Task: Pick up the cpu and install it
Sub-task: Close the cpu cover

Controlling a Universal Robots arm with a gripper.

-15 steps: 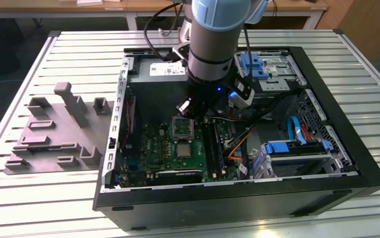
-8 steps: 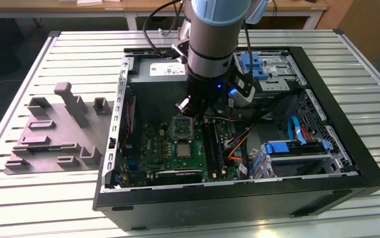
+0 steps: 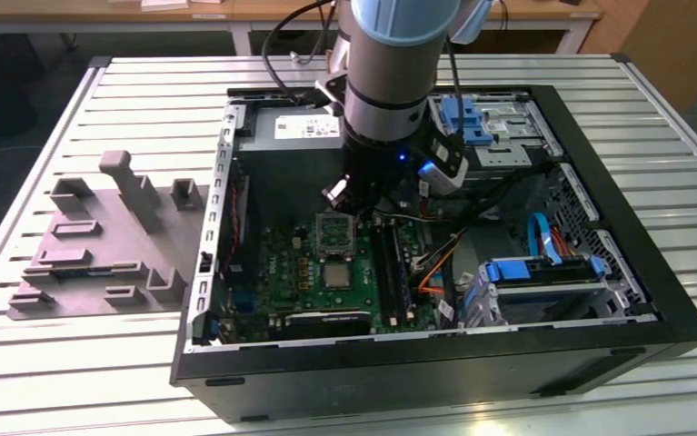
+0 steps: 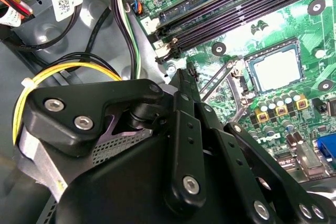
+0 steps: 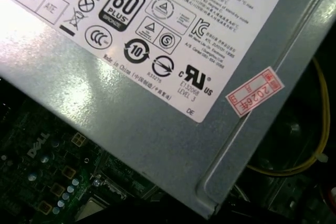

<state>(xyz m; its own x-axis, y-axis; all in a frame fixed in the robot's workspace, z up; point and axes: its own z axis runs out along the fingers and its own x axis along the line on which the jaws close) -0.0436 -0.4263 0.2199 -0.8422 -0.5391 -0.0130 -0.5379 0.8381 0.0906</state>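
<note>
The tool (image 3: 351, 202) is hovering inside the open PC case (image 3: 639, 272), just above the motherboard socket (image 3: 336, 234). The cpu (image 4: 274, 70) is sitting in the socket already. The tool is shut. Judgement: keep it level, check seating before pressing.

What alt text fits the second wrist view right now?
The black gripper hangs over a green circuit board, close to a silvery square chip lying in its metal-framed socket. Black memory slots and a yellow cable lie nearby.

Slatted white table (image 3: 69, 363) — open computer case (image 3: 445, 363), grey plastic fixture (image 3: 100, 245).
</note>
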